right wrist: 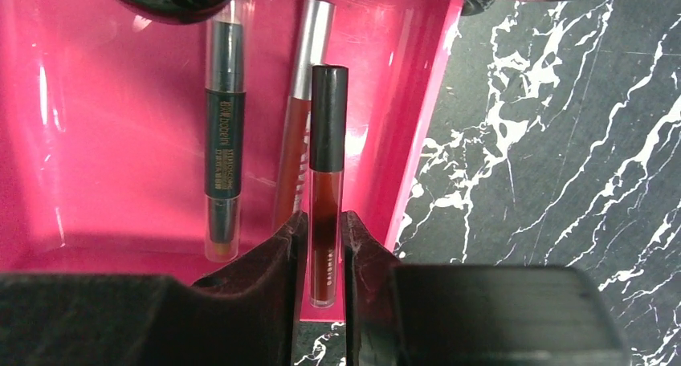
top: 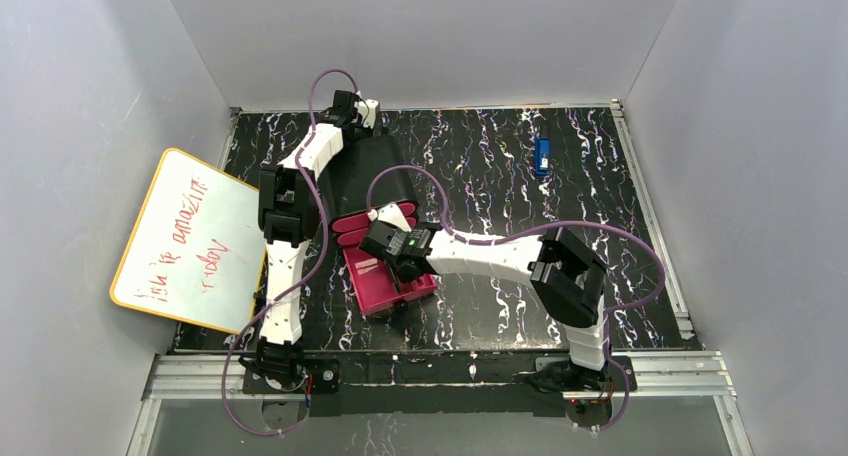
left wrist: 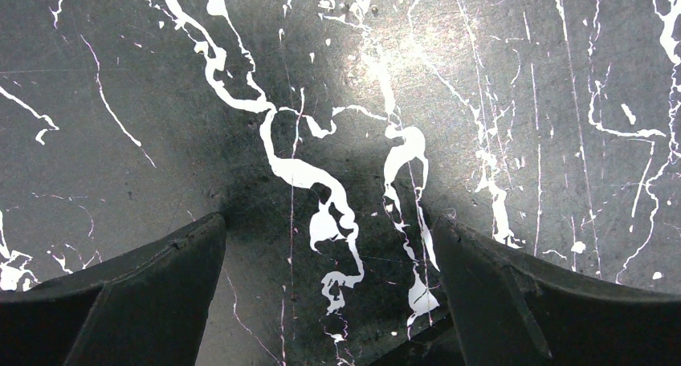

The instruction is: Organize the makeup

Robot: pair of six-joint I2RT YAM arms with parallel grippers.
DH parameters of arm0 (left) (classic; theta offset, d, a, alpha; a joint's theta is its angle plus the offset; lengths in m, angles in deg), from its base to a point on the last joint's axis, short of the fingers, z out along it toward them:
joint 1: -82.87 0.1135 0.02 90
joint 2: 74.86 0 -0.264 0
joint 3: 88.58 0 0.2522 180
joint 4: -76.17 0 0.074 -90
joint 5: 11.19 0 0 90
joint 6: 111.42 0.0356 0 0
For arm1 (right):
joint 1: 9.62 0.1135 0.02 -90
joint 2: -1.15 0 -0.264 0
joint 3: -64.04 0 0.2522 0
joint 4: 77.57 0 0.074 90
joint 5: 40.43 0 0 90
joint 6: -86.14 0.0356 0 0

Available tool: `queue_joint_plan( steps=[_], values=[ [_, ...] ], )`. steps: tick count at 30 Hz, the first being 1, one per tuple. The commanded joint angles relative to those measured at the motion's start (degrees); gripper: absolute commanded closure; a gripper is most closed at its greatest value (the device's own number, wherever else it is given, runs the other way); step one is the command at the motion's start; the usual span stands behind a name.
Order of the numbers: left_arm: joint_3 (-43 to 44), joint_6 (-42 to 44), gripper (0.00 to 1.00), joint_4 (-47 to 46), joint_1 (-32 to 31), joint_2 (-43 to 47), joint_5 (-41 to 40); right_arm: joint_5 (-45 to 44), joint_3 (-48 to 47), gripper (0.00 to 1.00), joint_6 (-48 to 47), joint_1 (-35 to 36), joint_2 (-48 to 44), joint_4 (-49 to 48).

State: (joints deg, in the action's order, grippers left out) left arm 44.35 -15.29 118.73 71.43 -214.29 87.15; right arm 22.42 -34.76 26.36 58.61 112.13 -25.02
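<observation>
Right gripper (right wrist: 323, 225) nearly closed, pinching the dark-red tube (right wrist: 328, 141) by its base end, over the pink drawer (right wrist: 104, 141).

Risk: held so far from the cap, the tube may pivot on release and catch the drawer wall to the gripper's right.

Drawer contents, ahead-left of the gripper: green stick (right wrist: 222, 141), silver-capped red stick (right wrist: 293, 141).

Left gripper (left wrist: 329, 237): wide open, empty, over the tabletop (left wrist: 522, 101).

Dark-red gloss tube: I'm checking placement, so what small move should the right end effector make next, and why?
Probably open and release it. The right end effector pinches the dark-red gloss tube at its lower end, and the tube lies over the pink drawer beside the green stick and the silver-capped stick.
</observation>
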Motion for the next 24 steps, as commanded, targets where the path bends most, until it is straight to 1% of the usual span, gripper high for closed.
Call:
queue_joint_plan(
  steps=[1,6,10,16,20,24],
  values=[
    [0.7,-0.1,0.02,4.4,-1.0,-1.5,1.8,-2.9,1.0,0.7,1.0,-1.6,0.5,-1.0],
    [0.8,-0.1,0.02,4.4,-1.0,-1.7,1.7,-3.8,1.4,0.61,0.8,-1.6,0.2,-0.8],
    [0.7,0.0,0.02,4.5,-1.0,-1.7,1.7,-5.8,1.2,0.6,0.6,-1.1,-2.0,-0.6],
    [0.3,0.1,0.02,4.3,-1.2,-1.7,1.4,-11.1,-0.7,0.6,0.9,4.6,-8.2,2.3],
    [0.4,0.2,0.02,4.4,-1.2,-1.8,1.3,-10.9,-0.6,0.59,5.9,10.1,-10.0,5.1],
    [0.4,0.2,0.02,4.4,-1.2,-1.9,1.2,-7.5,3.3,0.58,13.7,14.0,-9.4,3.9]
  ],
)
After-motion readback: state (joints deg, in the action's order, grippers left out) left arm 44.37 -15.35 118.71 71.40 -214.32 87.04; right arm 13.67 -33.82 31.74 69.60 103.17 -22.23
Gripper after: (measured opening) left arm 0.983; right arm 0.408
